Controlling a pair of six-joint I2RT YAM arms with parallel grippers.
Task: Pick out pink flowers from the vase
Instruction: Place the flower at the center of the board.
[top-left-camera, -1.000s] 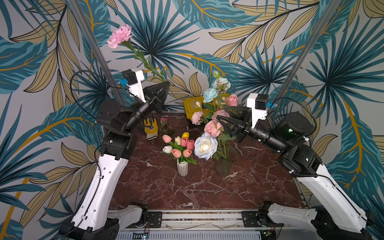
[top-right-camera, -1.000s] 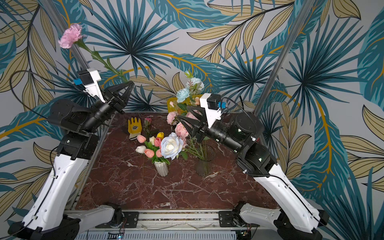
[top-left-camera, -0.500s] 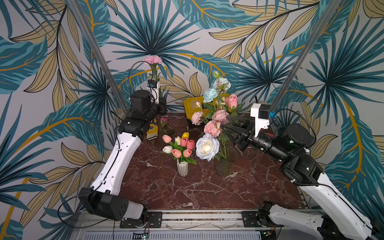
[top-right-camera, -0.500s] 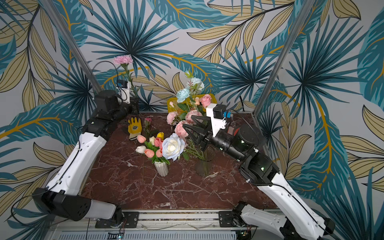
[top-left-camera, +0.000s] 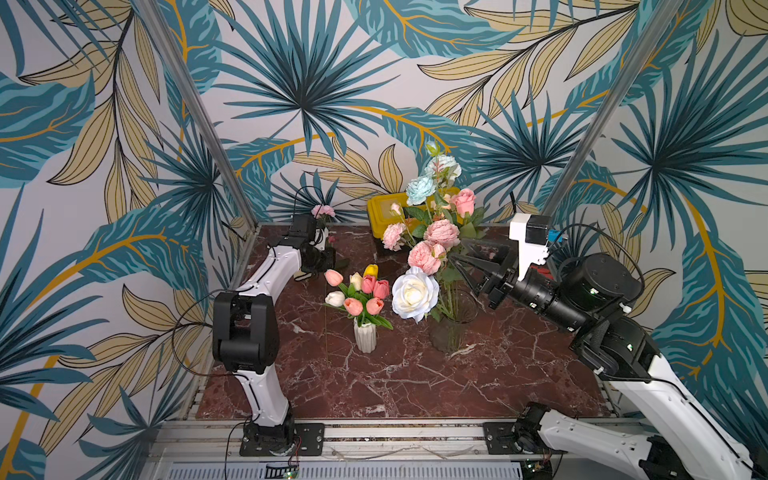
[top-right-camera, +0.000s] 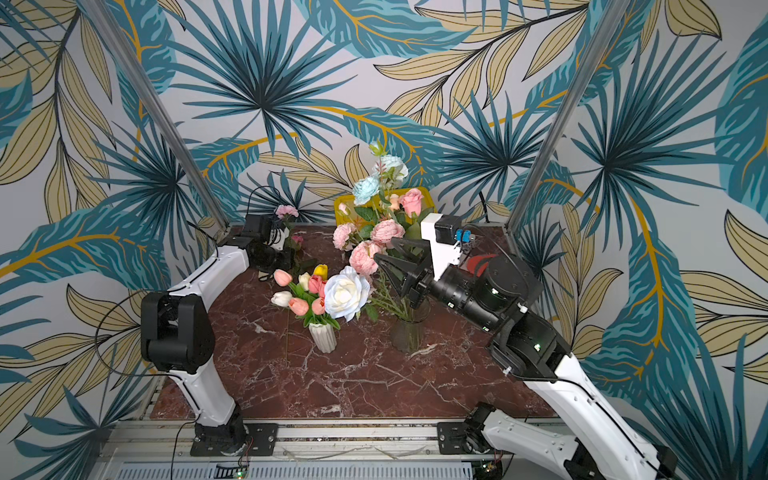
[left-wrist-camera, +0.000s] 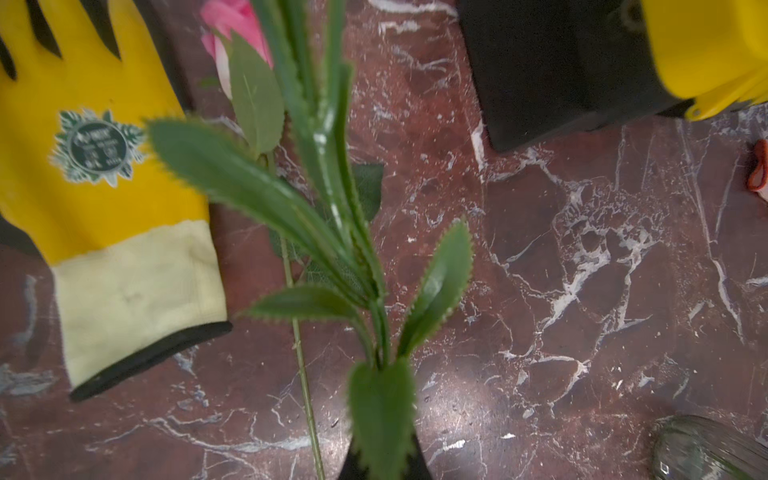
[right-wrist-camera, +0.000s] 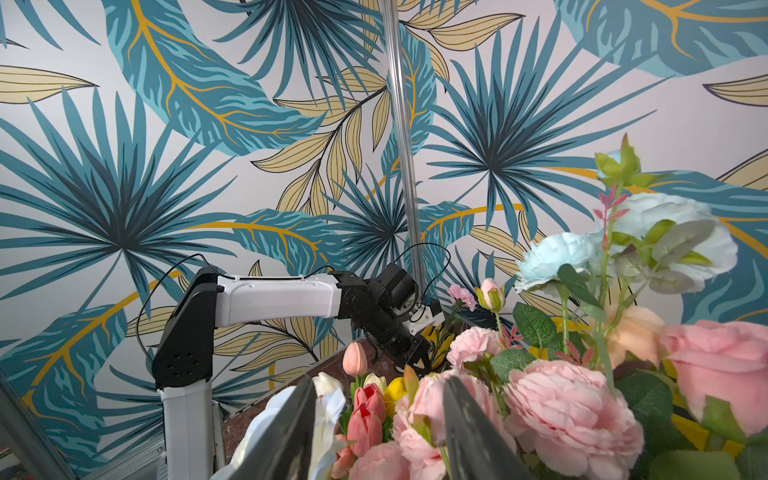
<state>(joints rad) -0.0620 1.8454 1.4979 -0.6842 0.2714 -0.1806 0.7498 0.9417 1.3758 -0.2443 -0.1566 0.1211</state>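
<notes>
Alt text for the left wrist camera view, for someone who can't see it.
A leafy green stem juts from the shut left gripper above a red marble table. A yellow glove and a pink rosebud lie on it.

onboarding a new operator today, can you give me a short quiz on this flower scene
1. True or false: the left gripper is shut on the green leafy stem of the small pink carnation.
2. What lies on the red marble table beside the yellow rubber glove? A pink rosebud; B white rose; C blue peony.
3. Fill in: the right gripper's jaws stand ___ beside the ruffled pink peonies.
Key: 1 true; 2 A; 3 open.
</notes>
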